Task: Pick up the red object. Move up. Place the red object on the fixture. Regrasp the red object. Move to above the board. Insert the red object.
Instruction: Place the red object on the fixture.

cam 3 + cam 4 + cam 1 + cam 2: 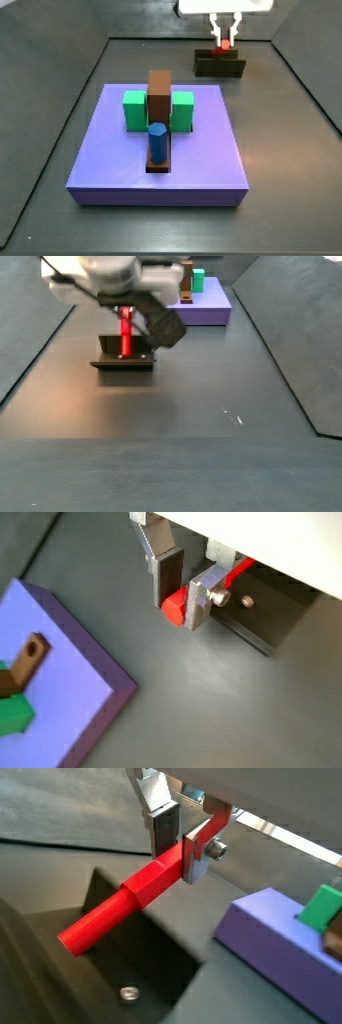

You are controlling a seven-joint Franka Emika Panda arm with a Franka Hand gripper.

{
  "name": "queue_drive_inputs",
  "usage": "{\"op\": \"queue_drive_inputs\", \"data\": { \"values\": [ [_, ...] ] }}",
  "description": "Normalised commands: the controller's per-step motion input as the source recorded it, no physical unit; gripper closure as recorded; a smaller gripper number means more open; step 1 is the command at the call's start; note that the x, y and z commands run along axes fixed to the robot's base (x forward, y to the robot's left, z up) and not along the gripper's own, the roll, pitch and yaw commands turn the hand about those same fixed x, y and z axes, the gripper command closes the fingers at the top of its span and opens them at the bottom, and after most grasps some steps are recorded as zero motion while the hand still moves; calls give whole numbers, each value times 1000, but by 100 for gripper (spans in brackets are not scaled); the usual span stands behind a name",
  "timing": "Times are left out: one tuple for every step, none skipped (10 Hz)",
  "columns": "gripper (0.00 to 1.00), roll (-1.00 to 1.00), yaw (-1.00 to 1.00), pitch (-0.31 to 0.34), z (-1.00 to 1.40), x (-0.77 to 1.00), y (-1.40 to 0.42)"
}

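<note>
Floor [187,446]: dark grey, smooth, matte, faint sheen near centre in side view. Small pale speck on floor [227,411], well apart from fixture [124,364], toward camera. Dark walls [60,90] slope up either side of floor, seams running away from camera in both side views. Back wall [120,18] beyond fixture [219,64], same dark grey. Light even, soft. Tool [225,42] directly over fixture.

Lab test rig, grey walled floor [287,120], gripper [225,40] over fixture [219,64]
</note>
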Motion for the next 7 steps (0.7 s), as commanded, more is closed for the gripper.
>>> {"op": "queue_drive_inputs", "data": {
  "values": [
    [100, -51, -106, -120, -449, 249, 29],
    [100, 0, -109, -60, -406, 237, 49],
    [100, 69, -94, 0, -360, 143, 69],
    [100, 106, -60, 0, -303, 0, 97],
    [100, 0, -40, 0, -191, 0, 94],
    [100, -297, -80, -3, -40, 0, 169],
    [100, -629, -34, -83, 0, 0, 254]
  ]
}}
